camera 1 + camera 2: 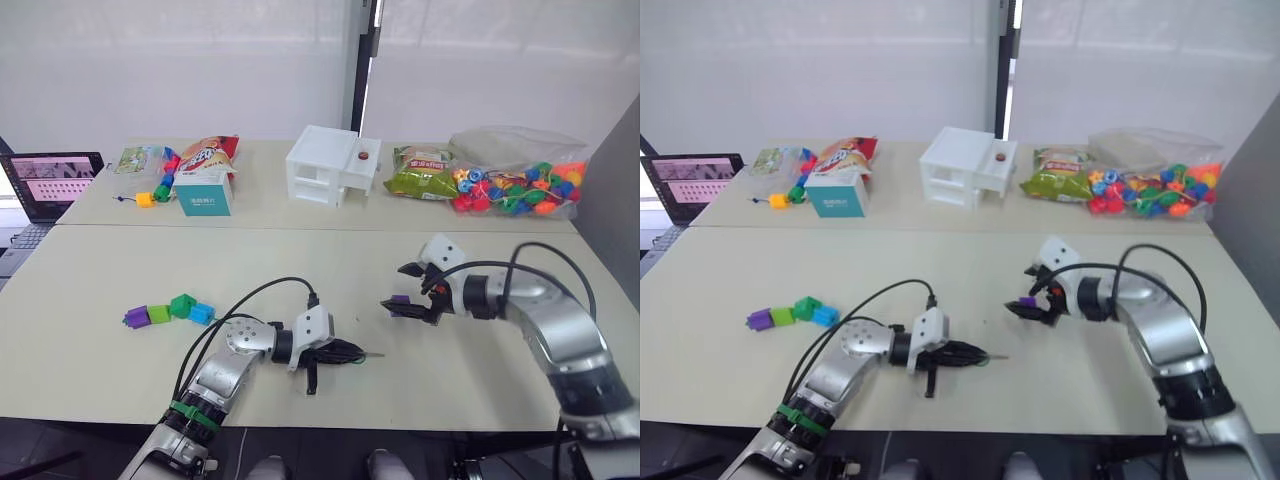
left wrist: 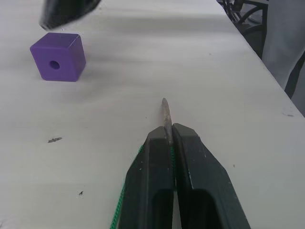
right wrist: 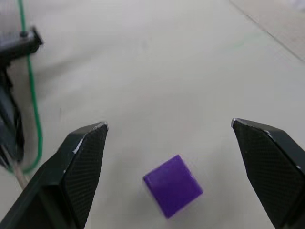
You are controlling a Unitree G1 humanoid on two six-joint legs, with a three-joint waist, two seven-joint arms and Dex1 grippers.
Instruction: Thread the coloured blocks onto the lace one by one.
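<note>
My left gripper (image 1: 338, 352) lies low on the table near the front edge, shut on the lace's pale needle tip (image 2: 165, 113), which pokes out ahead of the fingers. The green lace (image 3: 32, 95) trails back along the gripper. A purple block (image 1: 400, 299) rests on the table a short way beyond the tip, its hole facing the needle (image 2: 58, 62). My right gripper (image 1: 401, 290) is open around this purple block (image 3: 172, 185) without touching it. To the left, a row of blocks lies on the table: purple (image 1: 135, 317), light green (image 1: 158, 314), dark green (image 1: 182, 305) and blue (image 1: 202, 314).
Along the far side stand a bag of round beads (image 1: 515, 185), a green snack bag (image 1: 420, 175), a white box (image 1: 325, 165), a teal carton (image 1: 205, 192) and a red snack bag (image 1: 208, 153). A laptop (image 1: 50, 180) sits at the far left.
</note>
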